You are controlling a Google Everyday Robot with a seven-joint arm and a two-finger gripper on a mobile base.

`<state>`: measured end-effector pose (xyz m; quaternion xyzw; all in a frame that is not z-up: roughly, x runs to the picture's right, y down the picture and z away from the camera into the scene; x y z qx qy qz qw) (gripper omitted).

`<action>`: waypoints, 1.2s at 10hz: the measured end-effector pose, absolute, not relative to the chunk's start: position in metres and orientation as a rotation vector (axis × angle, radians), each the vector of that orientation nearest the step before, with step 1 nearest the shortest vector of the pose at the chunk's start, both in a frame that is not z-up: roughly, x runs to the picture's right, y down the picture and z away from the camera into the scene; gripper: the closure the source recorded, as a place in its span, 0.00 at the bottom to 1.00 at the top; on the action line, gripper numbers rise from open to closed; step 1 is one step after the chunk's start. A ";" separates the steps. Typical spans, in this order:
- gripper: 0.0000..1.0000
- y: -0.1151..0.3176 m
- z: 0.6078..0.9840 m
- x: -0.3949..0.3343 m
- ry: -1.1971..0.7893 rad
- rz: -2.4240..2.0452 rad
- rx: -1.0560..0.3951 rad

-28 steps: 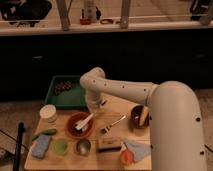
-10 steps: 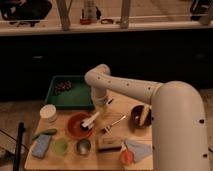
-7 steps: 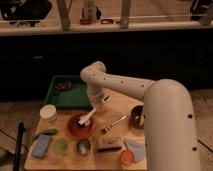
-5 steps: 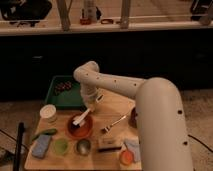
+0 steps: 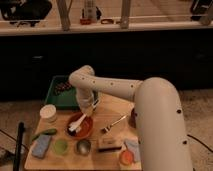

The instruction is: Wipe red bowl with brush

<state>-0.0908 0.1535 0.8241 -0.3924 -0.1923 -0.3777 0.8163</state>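
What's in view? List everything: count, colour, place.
red bowl: 1, orange-red, table's left
brush: 1, white handle, in red bowl
tray: 1, green, back left
cup: 1, white, left of red bowl
green bowl: 1, green, front
grey bowl: 1, grey, front
utensil: 1, silvery, table middle
cloth: 1, blue, front left
block: 1, brown, front middle
small cup: 1, orange, front right
table: 1, tan, centre
arm: 1, white, from right
hand: 1, pale, over red bowl, holding brush

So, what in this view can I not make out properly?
Camera view:
1. The gripper, above the red bowl: its hold on the brush is hidden under the wrist.
2. The dark brown bowl: mostly behind the arm.
3. The green tray: right part behind the arm.
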 end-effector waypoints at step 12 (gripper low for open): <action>1.00 0.112 0.838 -0.077 -0.380 -0.800 -0.804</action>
